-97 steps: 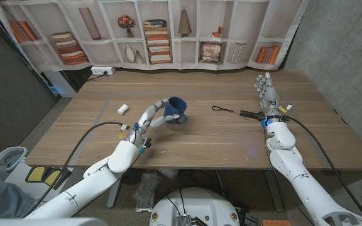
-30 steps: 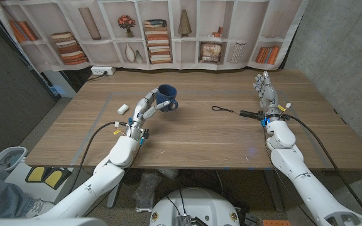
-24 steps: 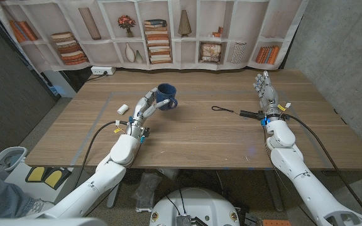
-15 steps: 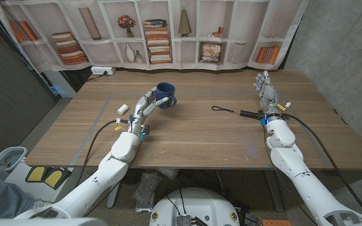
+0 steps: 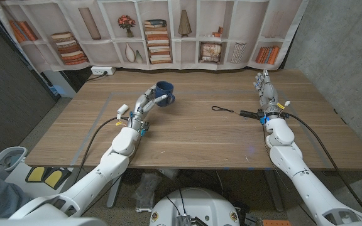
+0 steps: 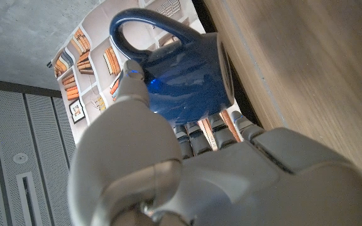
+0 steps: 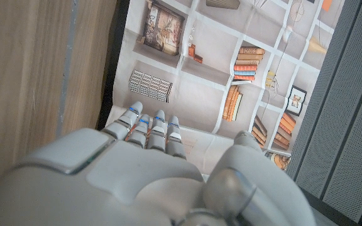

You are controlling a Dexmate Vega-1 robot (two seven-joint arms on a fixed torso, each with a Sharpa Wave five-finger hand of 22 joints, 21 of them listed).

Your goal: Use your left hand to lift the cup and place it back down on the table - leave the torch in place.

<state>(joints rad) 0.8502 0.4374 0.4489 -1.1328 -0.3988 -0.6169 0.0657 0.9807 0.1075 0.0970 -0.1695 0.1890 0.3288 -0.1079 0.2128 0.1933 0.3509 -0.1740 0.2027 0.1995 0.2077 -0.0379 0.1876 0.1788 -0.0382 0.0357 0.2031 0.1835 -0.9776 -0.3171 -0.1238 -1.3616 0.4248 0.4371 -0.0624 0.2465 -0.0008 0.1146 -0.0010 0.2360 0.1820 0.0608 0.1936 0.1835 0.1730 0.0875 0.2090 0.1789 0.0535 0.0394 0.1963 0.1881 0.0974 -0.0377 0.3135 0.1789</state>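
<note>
Fingers (image 6: 201, 135) of the left hand (image 5: 144, 105) grip the glossy blue ceramic cup (image 5: 163, 93) at the table's far left (handle outward); right hand (image 5: 266, 94) open beside the slim black torch (image 5: 250, 114).

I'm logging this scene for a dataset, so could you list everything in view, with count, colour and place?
cup: one, dark blue, held by the left hand at the table's far left-centre; whether it touches the wood cannot be told.
torch: one, black, slim, lying right of centre, a thin cord loop trailing from it toward the middle.
small object: one, white, on the table left of the left hand.
table: one, brown wood.
backdrop: one, printed with shelves, books and vases, behind the table.
power strip: one, white, beyond the table's far left edge.
left hand: grips the cup.
right hand: beside the torch, holding nothing.
</note>
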